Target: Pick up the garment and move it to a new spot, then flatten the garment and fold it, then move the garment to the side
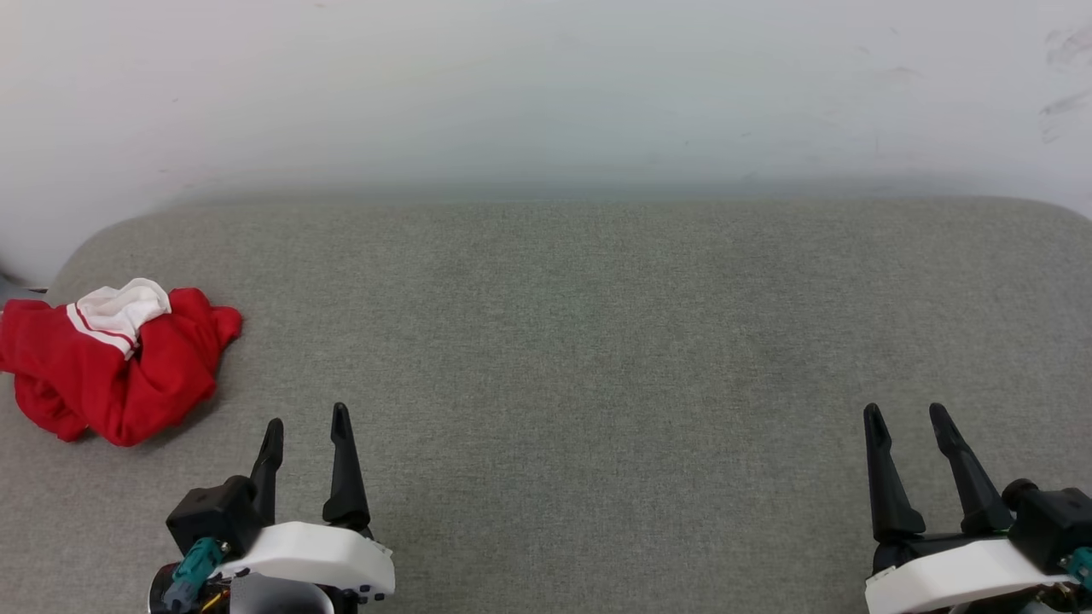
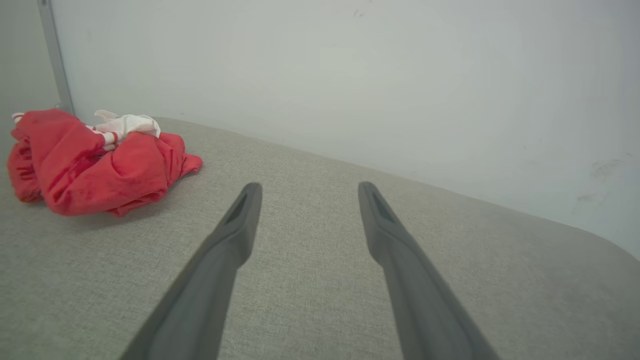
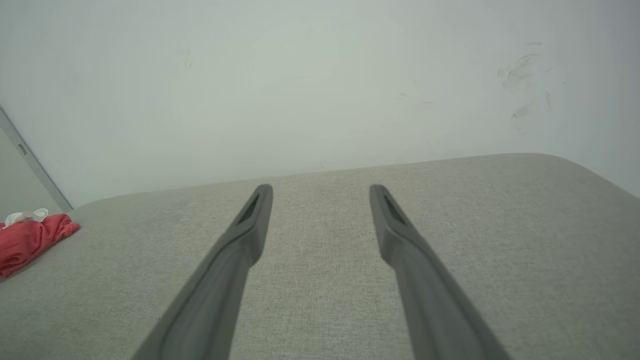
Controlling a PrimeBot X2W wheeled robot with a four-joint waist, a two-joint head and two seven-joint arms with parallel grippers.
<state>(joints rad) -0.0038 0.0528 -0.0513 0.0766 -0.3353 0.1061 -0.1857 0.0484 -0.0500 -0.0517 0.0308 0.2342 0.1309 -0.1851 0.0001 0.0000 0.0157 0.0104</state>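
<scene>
Eyeing the garment point(image 1: 111, 367) crumpled at nine o'clock, at the edge of the grey cushion point(image 1: 597, 341), our left gripper point(image 1: 307, 418) and right gripper point(image 1: 905, 411) spread wide and empty, we risk nudging it overboard.

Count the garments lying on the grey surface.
1: a crumpled red garment with white trim, at the left edge of the grey surface, ahead-left of the left gripper. Its folds could hide another piece.

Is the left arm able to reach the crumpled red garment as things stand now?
Probably yes. The garment lies bunched near the left edge of the grey surface, apart from the open left gripper, which sits nearby. Nothing stands between them.
</scene>
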